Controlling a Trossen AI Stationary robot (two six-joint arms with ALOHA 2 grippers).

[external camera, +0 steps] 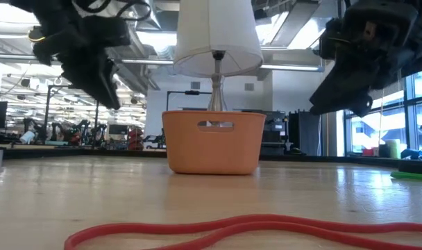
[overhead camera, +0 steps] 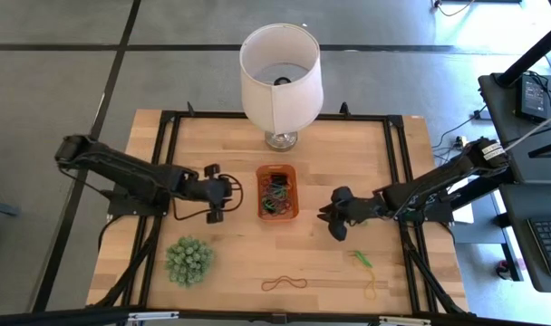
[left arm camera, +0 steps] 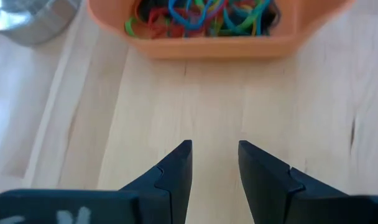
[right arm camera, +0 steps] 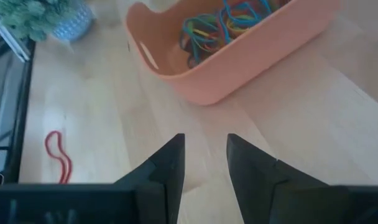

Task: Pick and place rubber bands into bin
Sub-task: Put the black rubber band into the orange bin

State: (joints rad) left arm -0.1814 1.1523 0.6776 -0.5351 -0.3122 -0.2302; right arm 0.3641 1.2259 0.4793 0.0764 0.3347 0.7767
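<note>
The orange bin [overhead camera: 262, 195] stands at the table's middle with several coloured rubber bands [left arm camera: 201, 15] inside it. Loose on the wood near the front edge lie a red-brown band [overhead camera: 285, 283], a green band [overhead camera: 362, 259] and a yellow band [overhead camera: 371, 290]. My left gripper [left arm camera: 215, 146] hovers to the left of the bin [left arm camera: 195, 50], open, with bare wood between its fingers. My right gripper [right arm camera: 204, 138] hovers to the right of the bin [right arm camera: 239, 74], open and holding nothing. In the low view both grippers hang above the table, on either side of the bin [external camera: 211, 149].
A white lamp [overhead camera: 280, 72] stands behind the bin at the far edge. A spiky green ball plant [overhead camera: 188, 261] sits at the near left. A black frame [overhead camera: 398, 163] borders the table. Bare wood lies between bin and front edge.
</note>
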